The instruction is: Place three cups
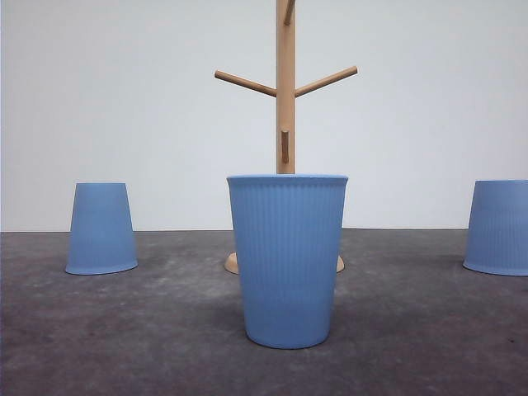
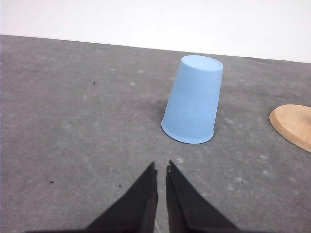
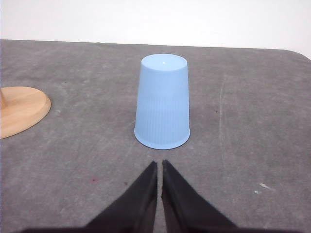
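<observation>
The grey desk [image 1: 124,330] carries everything. A wooden cup tree [image 1: 285,99] stands at the middle, its round base just behind the upright centre cup [image 1: 287,256], which sits open side up nearest the front. The left cup [image 1: 101,228] stands upside down well off to the left, and the right cup [image 1: 499,227] likewise inverted far right. The left pincer [image 2: 162,170] hovers short of its cup, tips nearly together; the right pincer [image 3: 160,166] is the same, holding nothing.
</observation>
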You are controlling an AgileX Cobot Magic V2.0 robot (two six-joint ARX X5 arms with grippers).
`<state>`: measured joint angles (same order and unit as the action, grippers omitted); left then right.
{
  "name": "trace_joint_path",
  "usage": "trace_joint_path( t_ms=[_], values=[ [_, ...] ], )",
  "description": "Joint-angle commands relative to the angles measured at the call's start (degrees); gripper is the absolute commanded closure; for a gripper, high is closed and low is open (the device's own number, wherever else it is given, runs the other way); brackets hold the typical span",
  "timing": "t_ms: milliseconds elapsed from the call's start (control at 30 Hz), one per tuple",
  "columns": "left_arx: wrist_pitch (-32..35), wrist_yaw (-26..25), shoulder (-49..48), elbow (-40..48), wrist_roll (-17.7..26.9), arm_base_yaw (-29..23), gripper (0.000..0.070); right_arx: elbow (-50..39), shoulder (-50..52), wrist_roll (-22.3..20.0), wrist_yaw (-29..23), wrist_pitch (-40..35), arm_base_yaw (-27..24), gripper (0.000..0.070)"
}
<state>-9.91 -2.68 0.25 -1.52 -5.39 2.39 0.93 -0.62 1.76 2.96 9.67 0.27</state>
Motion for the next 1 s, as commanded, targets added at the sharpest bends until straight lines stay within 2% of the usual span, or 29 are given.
trace_joint_path(
  t_ms=[0, 967],
  values=[
    [0.9, 0.1, 0.0, 0.7, 0.2, 0.0, 0.0688, -0.2, 0.1, 0.6, 0.0, -0.7, 0.0, 0.0683],
    [0.9, 0.1, 0.0, 0.7, 0.2, 0.0, 0.0688, -0.2, 0.1, 0.9, 0.0, -0.7, 0.0, 0.0683]
  ],
)
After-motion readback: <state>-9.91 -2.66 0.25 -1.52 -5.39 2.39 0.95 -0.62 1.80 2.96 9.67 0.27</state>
